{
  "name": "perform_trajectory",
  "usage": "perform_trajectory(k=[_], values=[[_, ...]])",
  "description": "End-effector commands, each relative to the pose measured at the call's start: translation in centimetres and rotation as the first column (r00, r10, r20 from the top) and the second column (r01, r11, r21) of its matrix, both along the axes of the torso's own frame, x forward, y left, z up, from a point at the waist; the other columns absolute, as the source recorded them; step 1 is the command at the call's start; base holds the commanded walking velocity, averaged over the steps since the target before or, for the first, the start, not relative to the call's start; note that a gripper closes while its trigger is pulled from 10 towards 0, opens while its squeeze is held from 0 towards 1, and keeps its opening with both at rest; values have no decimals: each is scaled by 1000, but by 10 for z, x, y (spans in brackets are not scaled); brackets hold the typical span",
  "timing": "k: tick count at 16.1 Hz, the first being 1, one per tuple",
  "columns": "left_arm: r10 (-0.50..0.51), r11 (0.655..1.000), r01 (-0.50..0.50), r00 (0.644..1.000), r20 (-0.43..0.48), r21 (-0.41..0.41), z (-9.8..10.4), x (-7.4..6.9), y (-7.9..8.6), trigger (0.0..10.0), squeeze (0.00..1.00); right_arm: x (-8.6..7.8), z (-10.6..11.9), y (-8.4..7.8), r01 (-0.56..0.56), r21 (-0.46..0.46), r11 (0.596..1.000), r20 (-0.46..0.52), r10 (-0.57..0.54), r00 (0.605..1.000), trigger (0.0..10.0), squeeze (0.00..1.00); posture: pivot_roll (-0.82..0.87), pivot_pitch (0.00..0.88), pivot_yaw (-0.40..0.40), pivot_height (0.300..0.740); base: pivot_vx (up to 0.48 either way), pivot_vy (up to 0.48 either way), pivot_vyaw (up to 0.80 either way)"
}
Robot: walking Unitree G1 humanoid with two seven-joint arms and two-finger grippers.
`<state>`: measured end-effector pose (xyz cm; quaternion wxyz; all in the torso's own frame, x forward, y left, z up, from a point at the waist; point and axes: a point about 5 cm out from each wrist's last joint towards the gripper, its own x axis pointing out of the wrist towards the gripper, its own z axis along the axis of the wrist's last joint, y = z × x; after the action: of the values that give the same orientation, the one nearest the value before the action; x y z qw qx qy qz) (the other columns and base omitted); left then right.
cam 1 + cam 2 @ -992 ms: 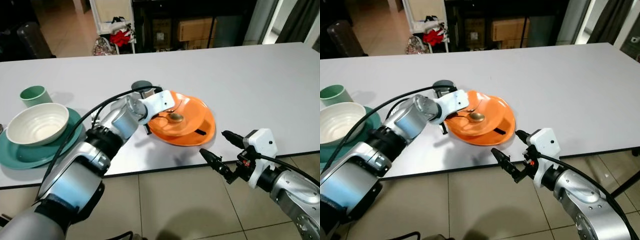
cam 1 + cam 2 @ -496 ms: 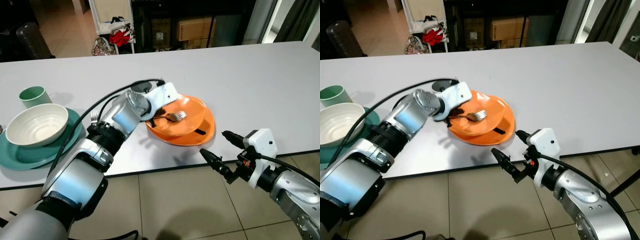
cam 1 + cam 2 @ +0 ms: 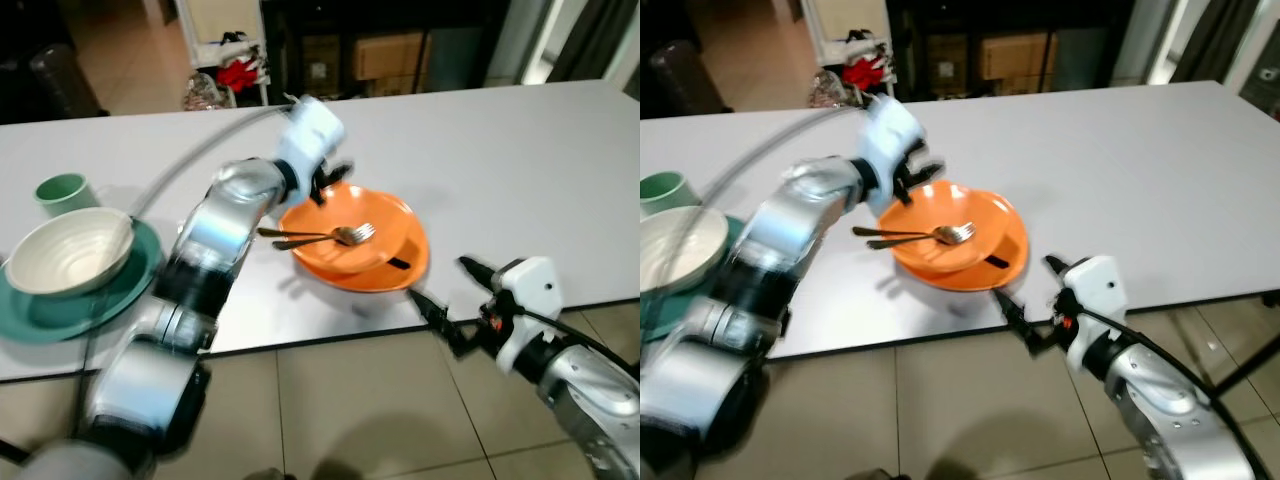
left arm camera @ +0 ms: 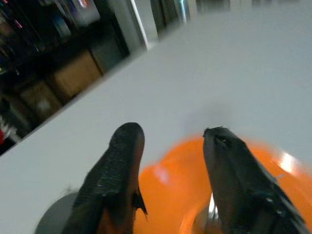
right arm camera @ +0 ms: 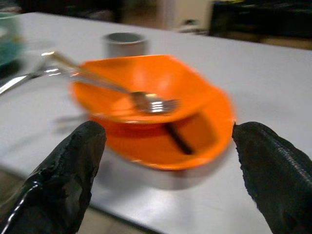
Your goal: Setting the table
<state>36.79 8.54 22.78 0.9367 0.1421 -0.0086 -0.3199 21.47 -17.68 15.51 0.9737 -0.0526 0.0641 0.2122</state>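
Note:
An orange bowl (image 3: 350, 225) sits on an orange plate (image 3: 400, 268) near the table's front edge. A fork (image 3: 358, 233) and a spoon (image 3: 300, 243) lie across the bowl, their handles sticking out over its left rim. My left gripper (image 3: 328, 180) hovers open well above the bowl, holding nothing; in the left wrist view its fingers (image 4: 117, 170) frame the bowl (image 4: 175, 195). My right gripper (image 3: 437, 278) is open wide at the table's front edge, pointing at the plate (image 5: 195, 146) and fork (image 5: 151, 102).
A white bowl (image 3: 65, 255) on a teal plate (image 3: 130, 280) and a green cup (image 3: 60, 188) stand at the far left. A grey cup (image 5: 124, 44) sits behind the orange bowl. A dark strip (image 3: 398, 264) lies between bowl and plate. The white table (image 3: 500, 160) stretches right.
My left gripper has let go of the cutlery and risen up and back from the bowl. Fork and spoon now rest across the bowl. The right arm has barely moved.

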Motion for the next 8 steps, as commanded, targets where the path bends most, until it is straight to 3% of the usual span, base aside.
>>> perform_trajectory(k=[1, 2, 4, 6, 8], values=[[57, 996, -55, 998, 27, -75, -7, -12, 15, 10000, 1000, 5, 10, -9, 149, -6, 989, 84, -148, 985, 10000, 0, -78, 0, 58, 740, 0, 0, 0], [75, 994, -72, 997, 28, -84, -15, -20, 19, 10000, 1000, 7, 13, -11, 210, 8, 978, 111, -209, 971, 10000, 0, -77, 0, 56, 740, 0, 0, 0], [211, 969, -204, 977, 36, -143, -36, -44, 37, 10000, 996, 12, 22, -9, 300, 31, 953, 202, -300, 932, 10000, 0, -65, 0, 28, 740, 0, 0, 0], [314, 934, -300, 949, 42, -194, -40, -58, 50, 10000, 996, 13, 21, -7, 337, 104, 936, 189, -351, 917, 10000, 0, -51, 0, 10, 740, 0, 0, 0], [346, 923, -334, 938, 32, -192, -44, -64, 52, 10000, 992, 14, 16, -3, 318, 87, 944, 170, -328, 929, 10000, 0, -43, 0, -1, 740, 0, -398, 0]])
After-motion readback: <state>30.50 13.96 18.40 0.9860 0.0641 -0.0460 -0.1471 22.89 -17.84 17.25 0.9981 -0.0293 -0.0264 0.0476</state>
